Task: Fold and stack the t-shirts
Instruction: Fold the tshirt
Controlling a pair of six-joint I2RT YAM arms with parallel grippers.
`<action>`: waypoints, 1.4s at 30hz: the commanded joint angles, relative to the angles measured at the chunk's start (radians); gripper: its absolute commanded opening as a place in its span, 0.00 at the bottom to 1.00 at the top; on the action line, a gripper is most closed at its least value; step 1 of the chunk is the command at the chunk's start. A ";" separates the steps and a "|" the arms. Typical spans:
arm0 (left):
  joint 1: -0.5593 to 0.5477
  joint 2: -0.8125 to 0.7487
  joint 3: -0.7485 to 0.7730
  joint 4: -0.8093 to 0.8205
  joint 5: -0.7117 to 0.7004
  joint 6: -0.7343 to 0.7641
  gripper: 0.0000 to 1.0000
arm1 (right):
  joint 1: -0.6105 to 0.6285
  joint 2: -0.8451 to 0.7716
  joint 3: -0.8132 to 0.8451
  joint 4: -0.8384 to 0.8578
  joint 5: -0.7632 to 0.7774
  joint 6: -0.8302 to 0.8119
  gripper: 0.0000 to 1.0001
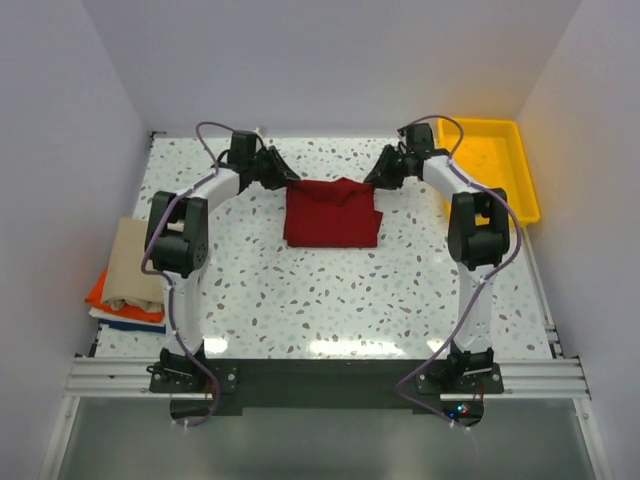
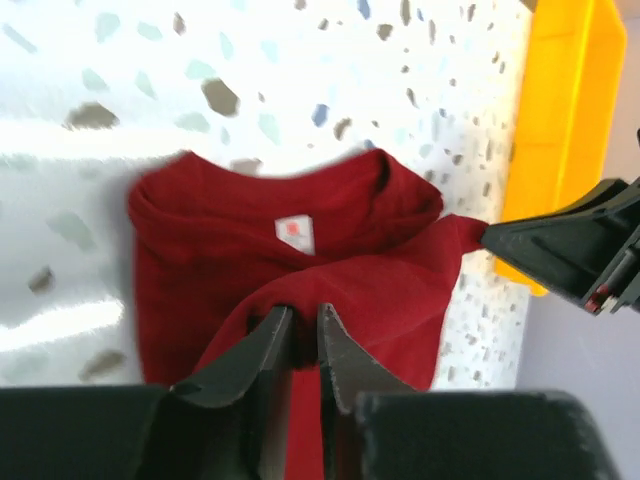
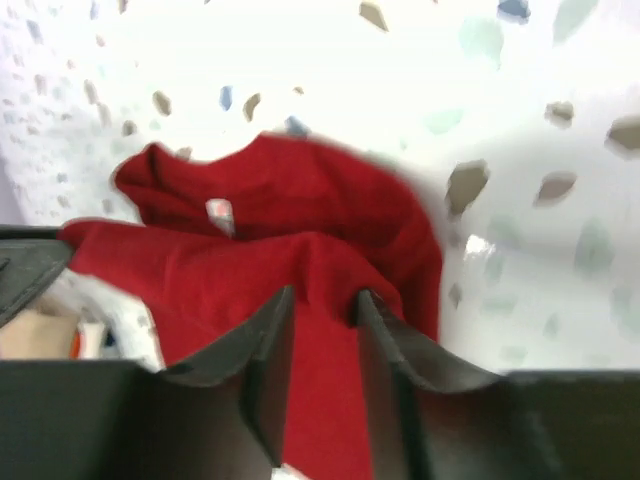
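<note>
The dark red t-shirt (image 1: 332,213) lies partly folded at the back middle of the table, its white neck label (image 2: 294,232) facing up. My left gripper (image 1: 290,178) is at the shirt's far left corner. In the left wrist view the left gripper (image 2: 303,318) is letting go of a raised fold of red cloth. My right gripper (image 1: 375,178) is at the far right corner. In the right wrist view the right gripper (image 3: 322,300) is letting go of a thick fold of the shirt (image 3: 300,260). The cloth is slack between both grippers. Folded tan, orange and blue shirts (image 1: 128,275) are stacked at the left edge.
A yellow plastic tray (image 1: 520,170) stands at the back right corner, close to the right arm; it also shows in the left wrist view (image 2: 560,110). Grey walls close in on the left, the back and the right. The speckled table (image 1: 340,300) spreads in front of the red shirt.
</note>
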 commanded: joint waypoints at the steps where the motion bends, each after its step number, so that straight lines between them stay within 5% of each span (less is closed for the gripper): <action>1: 0.048 0.074 0.068 0.126 0.089 0.024 0.34 | -0.014 0.087 0.148 -0.022 -0.046 -0.054 0.38; 3: 0.080 0.069 0.048 0.175 0.103 0.029 0.50 | -0.022 0.114 0.206 -0.049 -0.026 -0.079 0.63; 6: 0.117 0.010 -0.020 0.244 0.115 0.024 0.59 | -0.028 0.054 0.176 -0.059 0.026 -0.106 0.75; 10: 0.113 -0.066 -0.066 0.215 0.070 0.058 0.61 | -0.022 -0.076 0.056 -0.048 0.116 -0.109 0.71; 13: 0.090 -0.125 -0.116 0.220 0.049 0.079 0.47 | 0.006 -0.164 -0.034 -0.030 0.176 -0.111 0.56; 19: 0.014 -0.034 -0.075 0.232 0.122 0.093 0.09 | 0.030 -0.121 -0.098 0.125 -0.003 -0.051 0.34; 22: -0.021 0.032 -0.052 0.248 0.127 0.092 0.07 | 0.041 -0.069 -0.108 0.188 -0.061 -0.033 0.27; 32: 0.043 0.226 0.058 0.290 0.116 0.064 0.11 | -0.007 0.233 0.069 0.201 -0.133 -0.017 0.28; 42: 0.073 0.206 0.018 0.326 0.152 0.039 0.11 | -0.088 0.230 0.042 0.282 -0.235 0.157 0.45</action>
